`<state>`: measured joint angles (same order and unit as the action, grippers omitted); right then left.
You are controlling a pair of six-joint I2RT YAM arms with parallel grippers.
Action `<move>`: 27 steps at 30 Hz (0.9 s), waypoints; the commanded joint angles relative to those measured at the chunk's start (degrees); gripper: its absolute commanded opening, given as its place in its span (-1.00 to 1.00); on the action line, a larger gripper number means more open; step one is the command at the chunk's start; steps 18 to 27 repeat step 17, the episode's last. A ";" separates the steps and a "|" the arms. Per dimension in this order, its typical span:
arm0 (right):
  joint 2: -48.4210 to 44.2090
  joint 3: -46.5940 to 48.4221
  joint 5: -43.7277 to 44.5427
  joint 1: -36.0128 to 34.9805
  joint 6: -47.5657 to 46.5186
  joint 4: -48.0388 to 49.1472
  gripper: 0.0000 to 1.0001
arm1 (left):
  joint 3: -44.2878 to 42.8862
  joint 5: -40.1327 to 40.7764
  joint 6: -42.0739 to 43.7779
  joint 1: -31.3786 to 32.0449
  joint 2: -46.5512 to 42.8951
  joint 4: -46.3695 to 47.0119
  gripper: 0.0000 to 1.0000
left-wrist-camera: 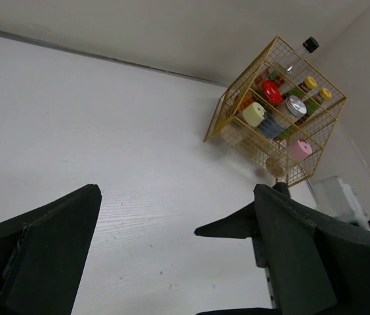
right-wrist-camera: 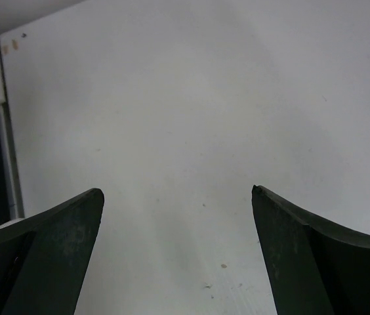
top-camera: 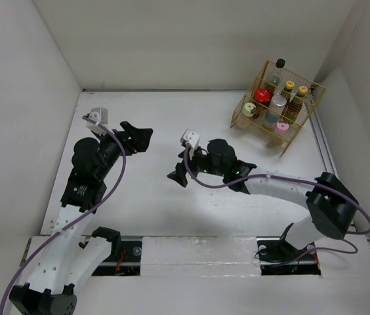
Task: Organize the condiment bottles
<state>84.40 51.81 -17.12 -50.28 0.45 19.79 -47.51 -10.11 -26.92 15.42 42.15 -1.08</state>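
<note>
1. My left gripper (top-camera: pixel 139 138) hangs over the flat white table (top-camera: pixel 172 111) with its black fingers spread wide. Nothing sits between them; its wrist view shows bare tabletop and part of my right gripper through the gap.
2. My right gripper (top-camera: pixel 181 165) is splayed just as far and is equally empty. It points left over the middle of the table, near my left one but apart from it.
3. The condiment bottles (top-camera: pixel 278 108) are well away from both grippers, packed upright in the yellow wire basket (top-camera: pixel 295 73) at the table's far right corner.
4. From above I read them by their lids:
   - The red-capped jar (top-camera: pixel 261 96) and the silver-capped jar (top-camera: pixel 278 100) stand in the middle.
   - The cream-capped bottle (top-camera: pixel 248 109) and the pink-capped bottle (top-camera: pixel 281 127) are along the near side.
   - The yellow-capped bottles (top-camera: pixel 289 84) stand behind.
   - The black-capped bottle (top-camera: pixel 280 63) pokes up at the far rim (it looks the tallest, so I judge the back suits it, where it hides nothing).
5. I judge the tight, caps-up packing to be deliberate: neighbours and wire walls brace each bottle against tipping.
6. No bottle lies loose on the table, so the sorting looks finished or nearly so. Slack, empty jaws fit that, since there is nothing to carry.
7. If I do reach in again, the wire rim could snag a finger, so a straight descent from above seems wisest.
</note>
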 commanded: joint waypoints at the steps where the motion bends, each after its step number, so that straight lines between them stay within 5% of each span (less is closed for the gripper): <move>1: 3.39 1.19 2.35 -0.51 0.77 7.71 1.00 | -0.92 -1.57 -0.85 -0.21 -0.40 2.84 0.98; 27: 3.67 1.35 7.37 -0.52 0.26 5.44 1.00 | -1.54 -3.87 -1.47 -0.21 0.74 3.89 0.98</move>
